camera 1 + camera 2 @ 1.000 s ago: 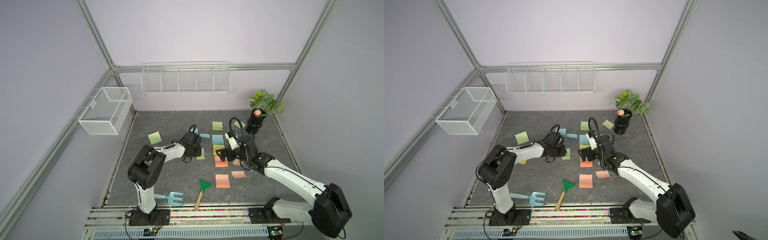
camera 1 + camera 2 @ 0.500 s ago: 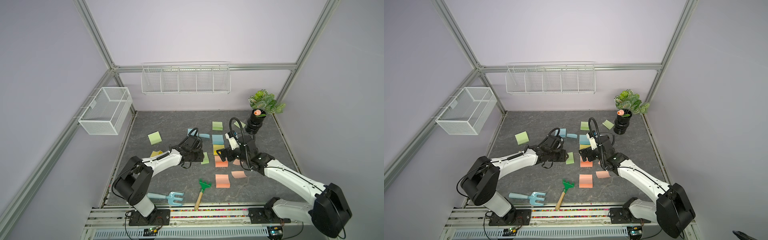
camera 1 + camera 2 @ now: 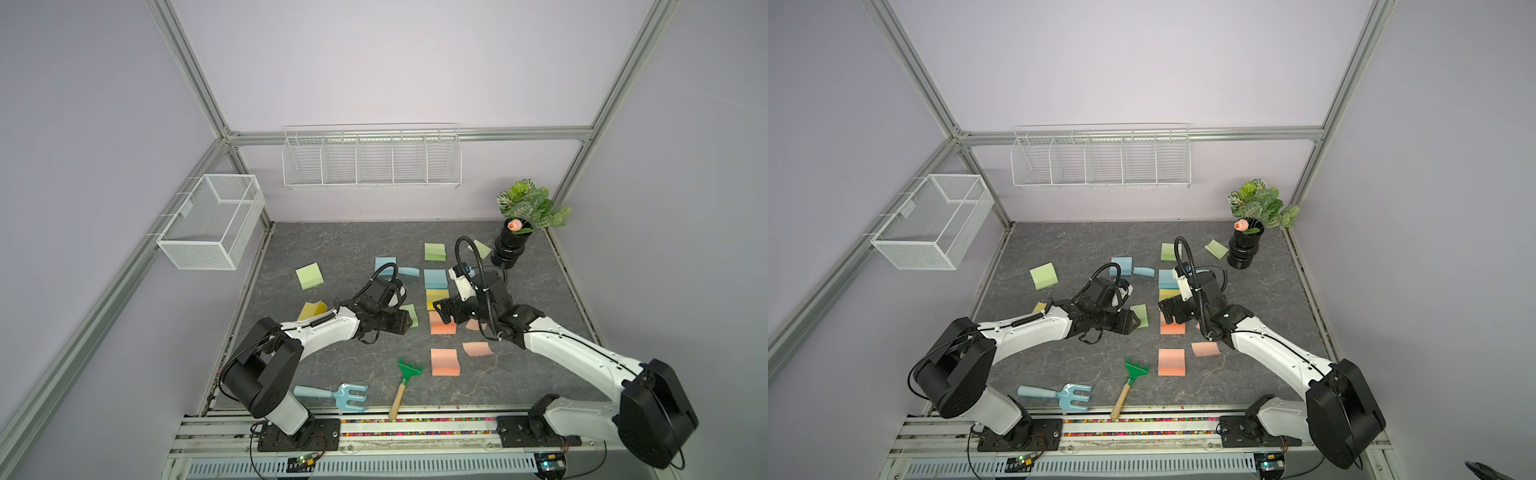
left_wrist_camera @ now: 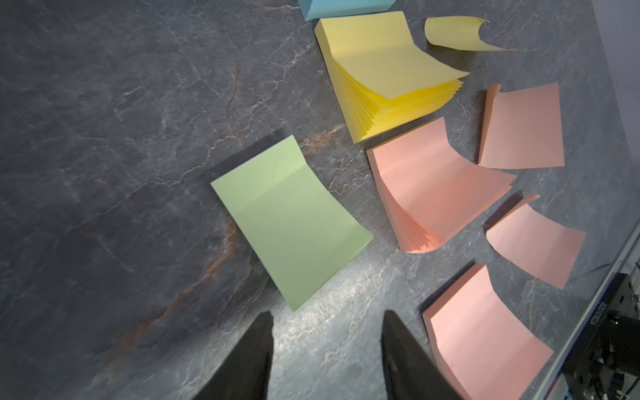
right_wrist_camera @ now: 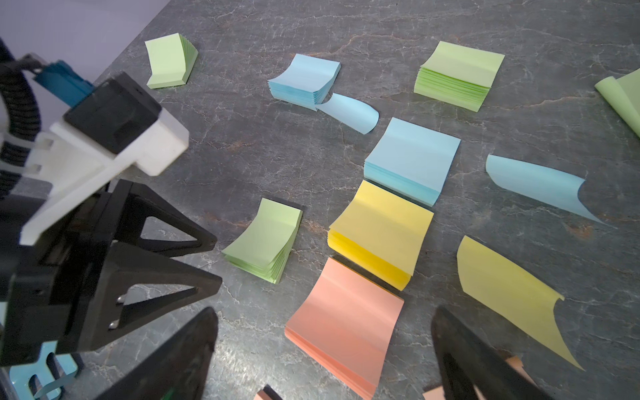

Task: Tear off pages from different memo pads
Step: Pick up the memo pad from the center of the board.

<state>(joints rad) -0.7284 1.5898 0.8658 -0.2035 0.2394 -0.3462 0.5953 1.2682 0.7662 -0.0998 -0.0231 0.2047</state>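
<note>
My left gripper [image 4: 329, 313] is open with only bare tabletop between its fingers. A green memo pad [image 4: 291, 214] lies just ahead of it, also seen in a top view [image 3: 411, 316]. My right gripper [image 5: 323, 311] hangs open above a salmon memo pad [image 5: 346, 322], its fingers clear of the pad. A yellow pad [image 5: 381, 232] and a blue pad [image 5: 412, 159] continue that row. Loose curled pages lie around: yellow [image 5: 509, 294], blue [image 5: 536, 187], salmon [image 4: 523, 128]. Both grippers [image 3: 405, 324] [image 3: 446, 313] face each other mid-table.
Farther memo pads: green [image 3: 309, 276], blue [image 3: 385, 264], green [image 3: 434, 252], salmon [image 3: 444, 361]. A blue garden fork [image 3: 332, 395] and a green rake [image 3: 405, 382] lie near the front rail. A black vase with a plant [image 3: 513, 249] stands at the back right. Wire baskets [image 3: 212, 220] hang on the walls.
My left arm has risen and shifted toward the front, and its jaws have opened wider. The green pad has slid slightly frontward. The right arm has stayed put.
</note>
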